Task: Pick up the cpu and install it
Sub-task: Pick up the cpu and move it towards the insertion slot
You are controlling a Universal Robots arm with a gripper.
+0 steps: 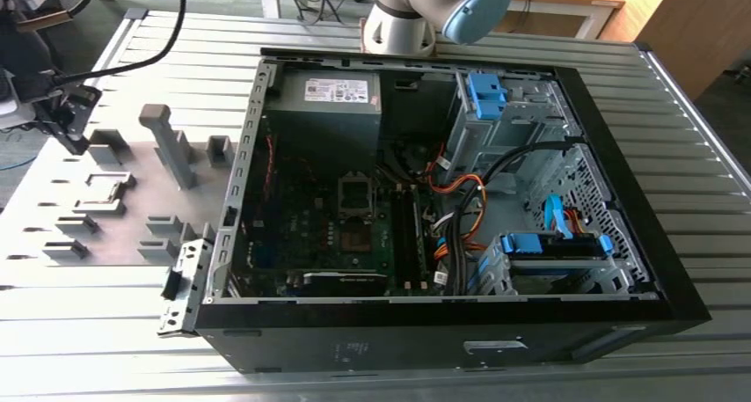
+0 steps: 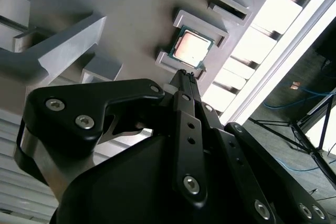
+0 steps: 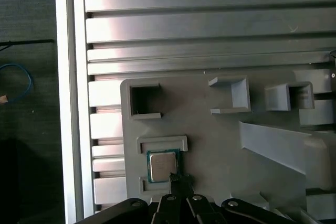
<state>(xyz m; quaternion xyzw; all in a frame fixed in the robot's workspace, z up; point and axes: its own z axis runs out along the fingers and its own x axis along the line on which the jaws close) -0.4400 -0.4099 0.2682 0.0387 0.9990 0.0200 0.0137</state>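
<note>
Ribbed aluminium table [image 1: 692, 138] under everything. The open black PC case [image 1: 470, 318] takes the exterior view's right, with the motherboard [image 1: 340, 239] lying flat inside and its socket [image 1: 358, 197] near the board's middle.

The grey fixture plate [image 1: 141, 195] sits beside the case on the exterior view's left, studded with holder frames.

The gripper [image 2: 185, 74] hangs over that plate, well apart from the case. In both wrist views its fingers come to one narrow tip, pressed together with nothing between them.

The cpu [image 2: 192, 49] lies flat in its square holder frame [image 3: 163, 142], silver top up, seated inside the lips. The tip [image 3: 177, 178] sits just beside one corner of the chip and looks to be above it, not touching, though height is hard to judge.

Pick-up not yet made. As I read it:
- You'll need the fingers apart before descending.
- Centre over the chip, not its corner.
- Square the fingers to two opposite edges where the frame's lips leave gaps.
- Come straight down and grip lightly. The chip is thin, so a tilt would likely jam it in the frame.
</note>
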